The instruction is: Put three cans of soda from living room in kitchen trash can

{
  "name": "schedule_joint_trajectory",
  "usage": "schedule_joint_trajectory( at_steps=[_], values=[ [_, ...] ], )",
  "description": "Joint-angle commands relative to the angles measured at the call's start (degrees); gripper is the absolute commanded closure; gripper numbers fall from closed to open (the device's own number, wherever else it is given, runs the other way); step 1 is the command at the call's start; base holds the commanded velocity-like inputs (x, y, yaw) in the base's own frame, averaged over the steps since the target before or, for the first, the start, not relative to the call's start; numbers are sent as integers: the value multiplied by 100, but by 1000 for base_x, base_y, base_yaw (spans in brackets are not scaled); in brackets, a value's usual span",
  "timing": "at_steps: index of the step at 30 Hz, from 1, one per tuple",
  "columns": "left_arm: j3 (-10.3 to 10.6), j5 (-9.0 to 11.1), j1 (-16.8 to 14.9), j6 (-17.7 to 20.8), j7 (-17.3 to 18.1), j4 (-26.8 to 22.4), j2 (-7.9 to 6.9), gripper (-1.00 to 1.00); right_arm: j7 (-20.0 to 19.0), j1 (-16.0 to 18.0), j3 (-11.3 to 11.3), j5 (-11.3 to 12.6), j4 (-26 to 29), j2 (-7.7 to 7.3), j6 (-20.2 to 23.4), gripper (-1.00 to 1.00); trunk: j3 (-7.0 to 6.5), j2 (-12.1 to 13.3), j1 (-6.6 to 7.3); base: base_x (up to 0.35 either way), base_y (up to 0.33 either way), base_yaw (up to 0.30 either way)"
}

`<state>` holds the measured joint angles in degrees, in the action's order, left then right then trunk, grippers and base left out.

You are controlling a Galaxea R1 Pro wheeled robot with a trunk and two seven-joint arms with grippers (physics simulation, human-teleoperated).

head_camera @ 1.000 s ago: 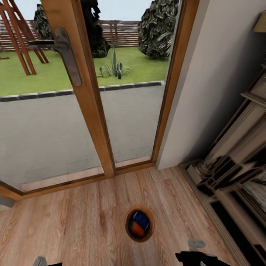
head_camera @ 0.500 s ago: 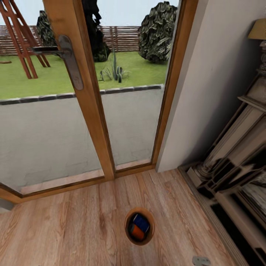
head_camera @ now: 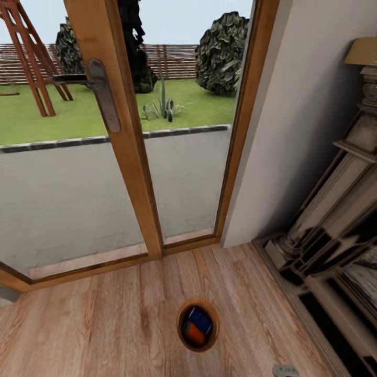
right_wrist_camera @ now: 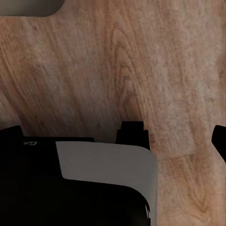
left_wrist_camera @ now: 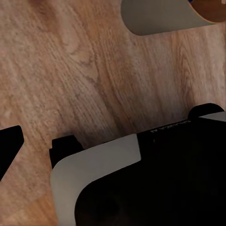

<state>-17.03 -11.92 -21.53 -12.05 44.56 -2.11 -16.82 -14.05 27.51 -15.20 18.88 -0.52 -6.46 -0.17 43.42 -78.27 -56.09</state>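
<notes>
In the head view, a wood-framed glass door (head_camera: 112, 131) occupies the left and centre, with a metal lever handle (head_camera: 99, 91) on its middle stile and a lawn beyond the glass. Below it runs a light wood plank floor (head_camera: 94, 324). The trash can (head_camera: 197, 347) stands upright on this floor, near the lower centre, well apart from the door threshold; its rim is copper-brown. Inside it lie a blue can (head_camera: 200, 320) and an orange can (head_camera: 195, 333), touching each other; a third can cannot be made out. To the right, a plain wall (head_camera: 309, 104) meets a pale carved mantel structure (head_camera: 335, 225). In the left wrist view, the grey outer wall of the trash can (left_wrist_camera: 160, 16) sits on the floor beyond the left gripper (left_wrist_camera: 37, 150), whose dark fingers are spread wide with nothing between them. In the right wrist view, the right gripper (right_wrist_camera: 176, 134) likewise has its fingers spread wide over bare planks, holding nothing.
</notes>
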Motion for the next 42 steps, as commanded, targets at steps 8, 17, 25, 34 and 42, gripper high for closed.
schedule_joint_trajectory(
  at_steps=[8,17,25,34,42],
  values=[
    [2,-3,0,1,-61,0,14,-100,0,0,-1,-3,-1,4,0,-100,-76,0,0,0,0,0],
    [2,3,2,-11,-70,0,106,-100,7,0,0,-4,-1,4,0,-100,-162,0,0,0,0,0],
    [-1,4,0,-12,-70,1,377,-100,8,0,-1,-7,-1,4,0,-100,-237,0,0,0,0,0],
    [0,5,2,-11,-70,0,436,-100,8,0,-8,-7,2,4,-3,-100,-323,0,0,0,0,0],
    [-2,5,0,-13,-70,0,442,-100,8,0,-9,-7,1,4,-3,-100,-399,0,0,0,0,0]
  ],
)
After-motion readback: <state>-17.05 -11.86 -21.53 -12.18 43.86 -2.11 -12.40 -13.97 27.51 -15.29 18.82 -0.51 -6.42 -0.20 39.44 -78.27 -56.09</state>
